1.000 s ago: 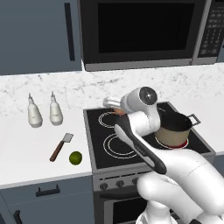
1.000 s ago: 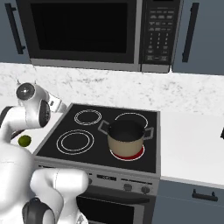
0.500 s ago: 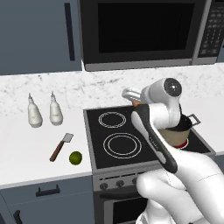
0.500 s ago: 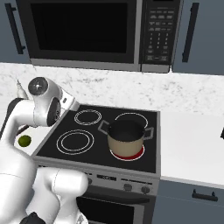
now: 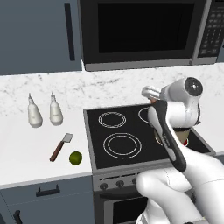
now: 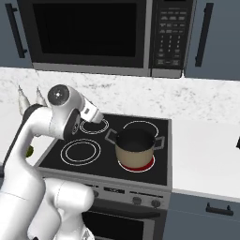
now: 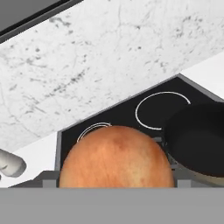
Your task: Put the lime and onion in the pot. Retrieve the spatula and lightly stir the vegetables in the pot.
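The orange-tan onion (image 7: 116, 157) bulks large at the bottom of the hand view, and my gripper (image 5: 150, 93) is shut on it above the stove's back burners; its fingertips are hidden behind the ball. The tan pot (image 6: 135, 147) with its dark inside stands on the front right burner, to the right of the gripper (image 6: 96, 116) and lower. In the hand view the pot's dark rim (image 7: 197, 135) lies at the right. The green lime (image 5: 75, 157) rests on the white counter left of the stove. Just beside it lies the spatula (image 5: 60, 146), with a reddish-brown handle and a grey blade.
Two white bottles (image 5: 34, 114) (image 5: 55, 113) stand at the back of the left counter. A black microwave (image 6: 93, 37) hangs over the stove (image 6: 101, 150). Marble backsplash runs behind. White counter (image 6: 206, 159) extends right of the stove.
My arm has swung right across the stove with the onion in the gripper, from over the left burners toward the pot. Lime, spatula and pot have stayed put.
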Controlling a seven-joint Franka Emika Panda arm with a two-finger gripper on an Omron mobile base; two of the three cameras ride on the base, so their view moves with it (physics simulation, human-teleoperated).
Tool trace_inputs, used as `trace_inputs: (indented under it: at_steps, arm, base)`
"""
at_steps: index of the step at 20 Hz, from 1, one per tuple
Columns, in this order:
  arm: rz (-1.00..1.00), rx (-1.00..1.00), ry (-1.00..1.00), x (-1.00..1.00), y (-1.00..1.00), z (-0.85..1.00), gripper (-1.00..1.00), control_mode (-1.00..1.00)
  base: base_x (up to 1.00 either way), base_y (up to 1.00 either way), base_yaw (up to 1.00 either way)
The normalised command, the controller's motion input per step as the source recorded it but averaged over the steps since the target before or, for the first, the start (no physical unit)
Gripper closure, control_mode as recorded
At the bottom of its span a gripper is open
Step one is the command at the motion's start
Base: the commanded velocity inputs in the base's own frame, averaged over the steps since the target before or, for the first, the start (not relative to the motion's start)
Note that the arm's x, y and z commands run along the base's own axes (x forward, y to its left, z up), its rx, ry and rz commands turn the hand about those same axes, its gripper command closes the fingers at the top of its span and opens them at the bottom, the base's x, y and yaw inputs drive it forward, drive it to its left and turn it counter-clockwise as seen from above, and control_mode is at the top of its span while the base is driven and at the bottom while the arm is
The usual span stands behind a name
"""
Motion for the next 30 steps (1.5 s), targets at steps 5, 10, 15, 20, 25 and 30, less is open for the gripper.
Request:
trace_inputs:
  at_steps: [5, 10, 15, 20, 25, 30]
  arm:
    - [-0.07, 0.00, 0.00, -0.13, -0.89, -0.18, 1.00, -1.00]
    - [-0.06, 0.00, 0.00, -0.26, -0.88, -0.17, 1.00, -1.00]
    - [-0.04, -0.01, 0.05, -0.04, -0.47, -0.18, 1.00, -1.00]
    - [0.00, -0.06, 0.15, 0.01, -0.11, -0.30, 1.00, -1.00]
    - [0.00, -0.08, 0.14, 0.01, 0.00, -0.36, 1.00, -1.00]
    - [0.00, -0.03, 0.01, 0.20, -0.07, -0.52, 1.00, -1.00]
  base:
    - [0.00, 0.00, 0.00]
    - [0.00, 0.00, 0.00]
    - [0.00, 0.00, 0.00]
    - [0.00, 0.00, 0.00]
    - [0.00, 0.00, 0.00]
    - [0.00, 0.00, 0.00]
